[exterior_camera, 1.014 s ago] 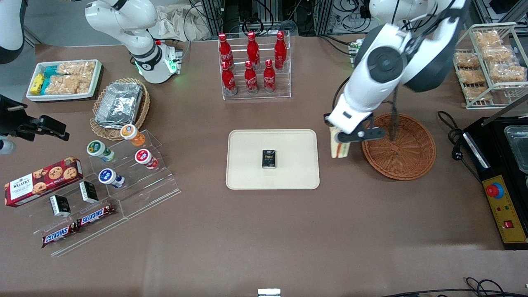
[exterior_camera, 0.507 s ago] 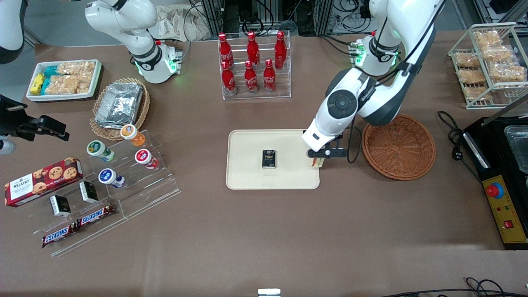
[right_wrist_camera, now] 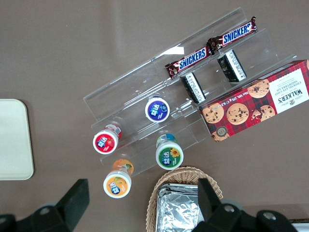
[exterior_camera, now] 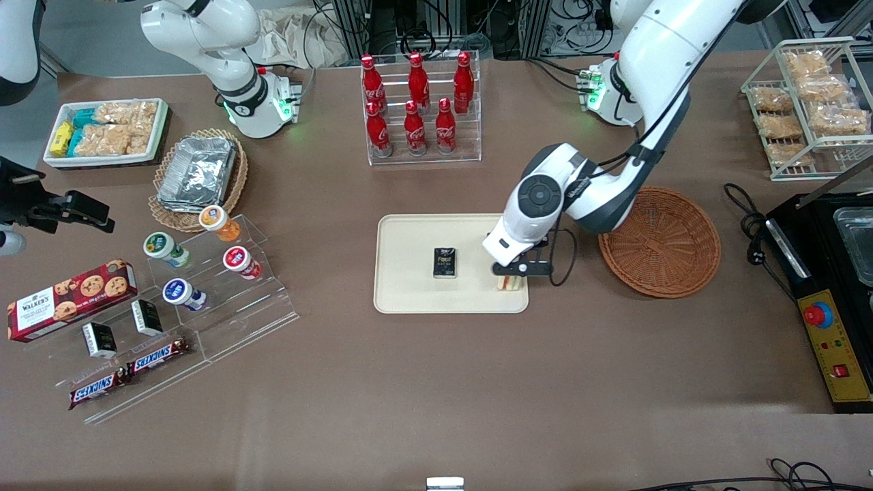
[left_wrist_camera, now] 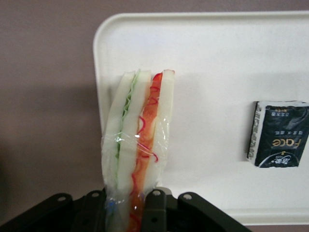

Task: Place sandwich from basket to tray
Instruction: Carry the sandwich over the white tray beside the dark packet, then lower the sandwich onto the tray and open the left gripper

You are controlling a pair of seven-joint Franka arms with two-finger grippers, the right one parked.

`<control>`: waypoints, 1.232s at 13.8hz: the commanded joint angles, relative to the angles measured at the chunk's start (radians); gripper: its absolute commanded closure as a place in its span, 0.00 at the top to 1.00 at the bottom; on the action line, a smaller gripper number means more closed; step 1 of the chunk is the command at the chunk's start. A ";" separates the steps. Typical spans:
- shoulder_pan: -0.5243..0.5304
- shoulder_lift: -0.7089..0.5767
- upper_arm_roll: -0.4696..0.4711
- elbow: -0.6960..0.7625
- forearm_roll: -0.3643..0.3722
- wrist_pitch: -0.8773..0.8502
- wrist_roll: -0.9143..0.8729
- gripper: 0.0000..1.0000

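since wrapped sandwich [left_wrist_camera: 137, 140] hangs pinched edge-on in gripper [exterior_camera: 513, 270], filling upward, it sits low over tray [exterior_camera: 409, 293] corner nearest empty wicker basket [exterior_camera: 672, 256], clear of black packet [exterior_camera: 445, 262].

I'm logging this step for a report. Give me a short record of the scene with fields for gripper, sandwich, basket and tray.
gripper: over the tray's edge nearest the basket, shut on the sandwich
sandwich: wrapped, held edge-up above the tray
basket: nothing in it
tray: holds a small black packet
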 commanded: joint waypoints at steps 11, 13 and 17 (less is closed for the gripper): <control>-0.017 0.054 0.006 0.049 0.079 -0.003 -0.076 1.00; -0.011 0.031 0.004 0.058 0.073 -0.010 -0.081 1.00; 0.018 -0.052 0.003 0.095 0.050 -0.119 -0.076 1.00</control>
